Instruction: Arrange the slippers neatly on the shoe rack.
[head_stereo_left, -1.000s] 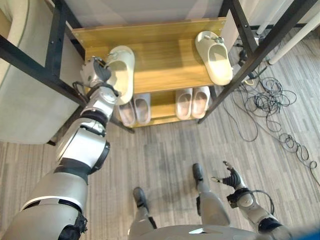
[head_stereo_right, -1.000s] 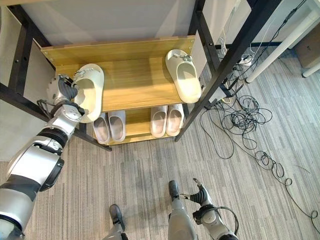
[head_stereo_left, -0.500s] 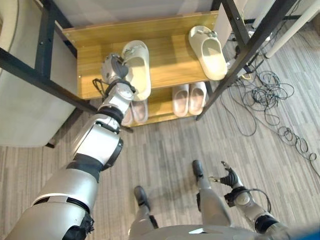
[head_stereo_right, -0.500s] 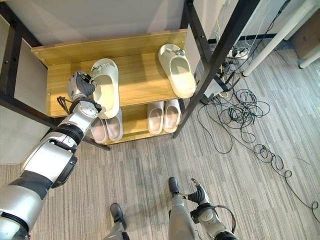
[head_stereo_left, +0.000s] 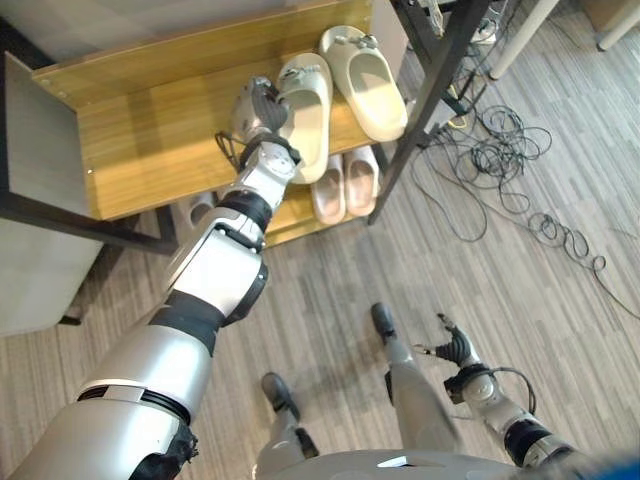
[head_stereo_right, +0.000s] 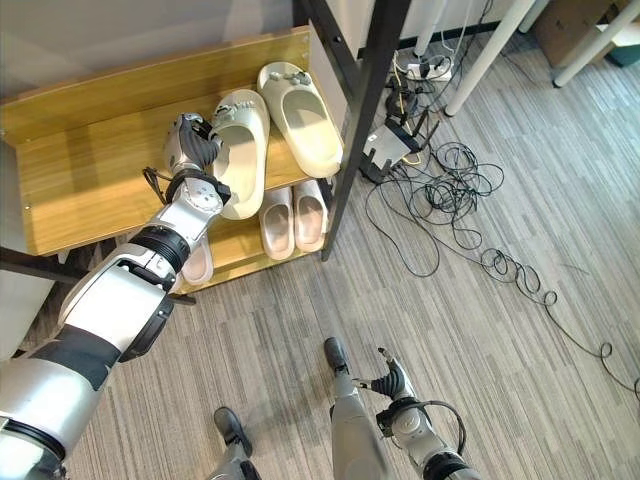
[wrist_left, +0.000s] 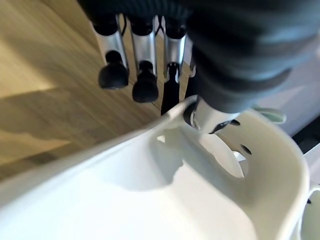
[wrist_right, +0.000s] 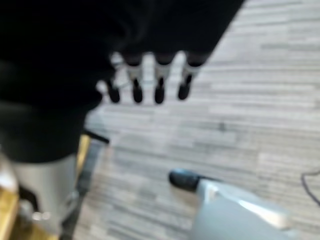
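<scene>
Left hand pinches the side wall of a cream slipper on the shoe rack's top shelf, just beside its mate near the right edge. The left wrist view shows the thumb inside, fingers outside. Right hand hangs relaxed over the floor; lower shelf has pale slippers.

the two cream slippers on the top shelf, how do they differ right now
The left hand grips the nearer slipper by its side wall; the far slipper lies free. The gripped slipper sits towards the shelf's middle, the far slipper by the black post. Both are cream, side by side, toes pointing the same way.
</scene>
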